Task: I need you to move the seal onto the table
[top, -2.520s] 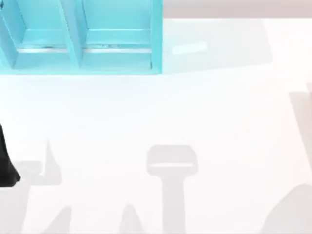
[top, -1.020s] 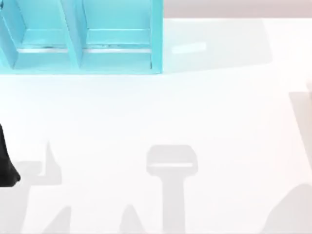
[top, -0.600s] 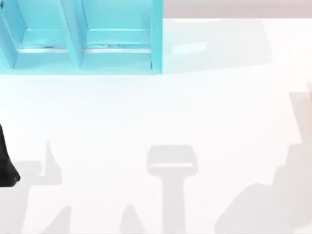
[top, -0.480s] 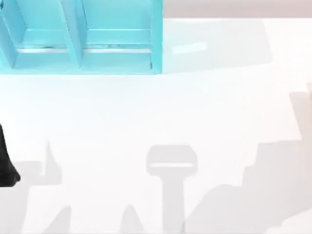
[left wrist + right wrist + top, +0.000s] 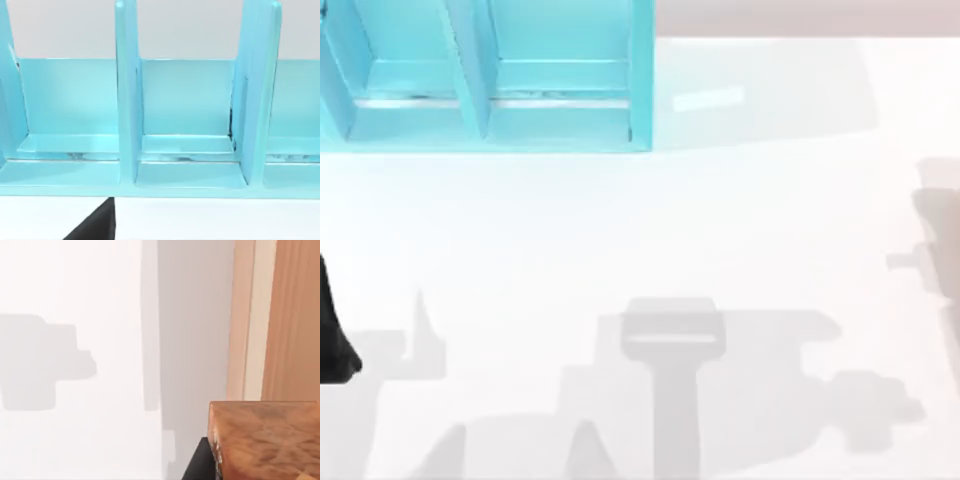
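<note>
Apparently the seal (image 5: 265,440) is the orange-brown, smooth, marbled block sitting close under the right wrist camera, hard against a black sliver of the right gripper (image 5: 199,466). Whether that gripper is clamped on it or merely beside it I cannot tell, and the figure's reddish top is not to be made out. I judge the thing light and rigid, though smooth-skinned, so little force should be needed. Its blocky form means the hold is best taken across the broadest, flattest pair of sides, low on the body, lest it twist out. Just behind it in that view rises a peach-coloured upright panel (image 5: 280,315) — an edge to keep away from when moving off. The table (image 5: 640,220) offers plenty of room: its middle and right are bare white, crossed by shadows, and the turquoise shelf (image 5: 642,80) stands well apart at the far left. The left gripper (image 5: 97,225) is parked at the table's left side facing the shelf's compartments — its state, too, I cannot tell.
</note>
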`<state>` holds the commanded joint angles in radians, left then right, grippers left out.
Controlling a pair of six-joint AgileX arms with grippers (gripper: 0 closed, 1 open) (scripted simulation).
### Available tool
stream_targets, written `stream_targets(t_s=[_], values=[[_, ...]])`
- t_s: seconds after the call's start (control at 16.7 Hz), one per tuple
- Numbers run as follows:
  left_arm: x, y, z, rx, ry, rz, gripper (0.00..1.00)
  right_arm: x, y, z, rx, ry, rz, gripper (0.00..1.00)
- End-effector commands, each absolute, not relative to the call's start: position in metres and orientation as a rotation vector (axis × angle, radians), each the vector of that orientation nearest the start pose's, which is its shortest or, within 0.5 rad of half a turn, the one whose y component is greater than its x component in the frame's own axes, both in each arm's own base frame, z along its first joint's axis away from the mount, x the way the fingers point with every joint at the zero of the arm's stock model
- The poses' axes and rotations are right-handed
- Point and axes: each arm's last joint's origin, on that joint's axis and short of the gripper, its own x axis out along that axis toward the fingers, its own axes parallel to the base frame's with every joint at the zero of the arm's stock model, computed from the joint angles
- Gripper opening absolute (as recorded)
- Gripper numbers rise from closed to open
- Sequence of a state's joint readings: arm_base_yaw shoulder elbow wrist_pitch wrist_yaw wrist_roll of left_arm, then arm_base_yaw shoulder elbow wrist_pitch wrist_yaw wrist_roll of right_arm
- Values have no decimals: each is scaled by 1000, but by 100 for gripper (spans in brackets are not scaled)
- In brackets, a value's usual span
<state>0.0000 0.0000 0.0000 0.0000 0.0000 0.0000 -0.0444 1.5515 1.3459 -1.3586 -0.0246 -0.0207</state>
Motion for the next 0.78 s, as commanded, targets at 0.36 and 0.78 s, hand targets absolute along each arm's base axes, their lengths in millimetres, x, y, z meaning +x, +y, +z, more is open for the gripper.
stream_targets(t_s=[0.36,0.78], values=[[106,-1,160,0,0,0,100,269,3,283,11,1569,-9,0],[106,-1,160,0,0,0,100,312,44,258,6,1562,-13,0]])
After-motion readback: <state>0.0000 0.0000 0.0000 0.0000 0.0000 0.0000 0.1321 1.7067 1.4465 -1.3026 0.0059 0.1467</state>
